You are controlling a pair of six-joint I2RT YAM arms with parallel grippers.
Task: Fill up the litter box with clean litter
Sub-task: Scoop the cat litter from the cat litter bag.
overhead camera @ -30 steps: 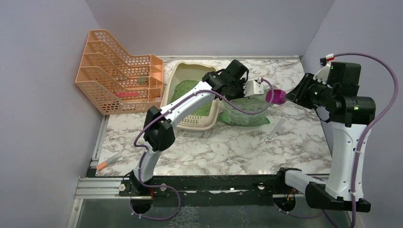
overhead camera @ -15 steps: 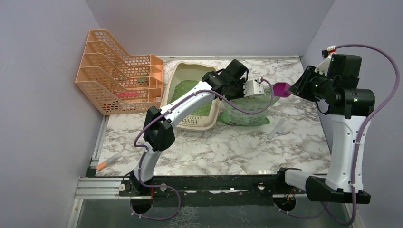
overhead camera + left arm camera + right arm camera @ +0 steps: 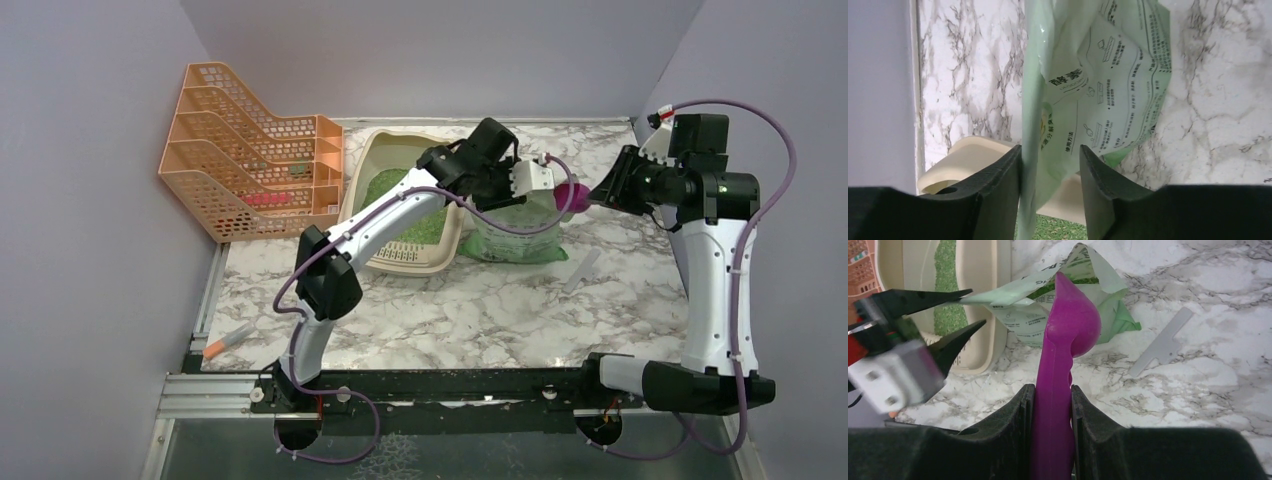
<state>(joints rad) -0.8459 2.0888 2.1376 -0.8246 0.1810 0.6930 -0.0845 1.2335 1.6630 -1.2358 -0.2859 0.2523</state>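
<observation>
Clean litter (image 3: 515, 245), small bright green granules, is sitting in the soft translucent green printed plastic bag (image 3: 1108, 90) on the marble desk (image 3: 500, 310). Right claw (image 3: 1052, 390) is clenching the magenta plastic scoop (image 3: 1068, 325), its bowl pointing at the bag mouth. Left claw (image 3: 1050, 150) is standing released, with bag film hanging between its fingers. Regrip the lip and hold the mouth wide before scooping. Just beyond, the beige plastic rounded litter box (image 3: 372, 150) is already holding a green layer.
</observation>
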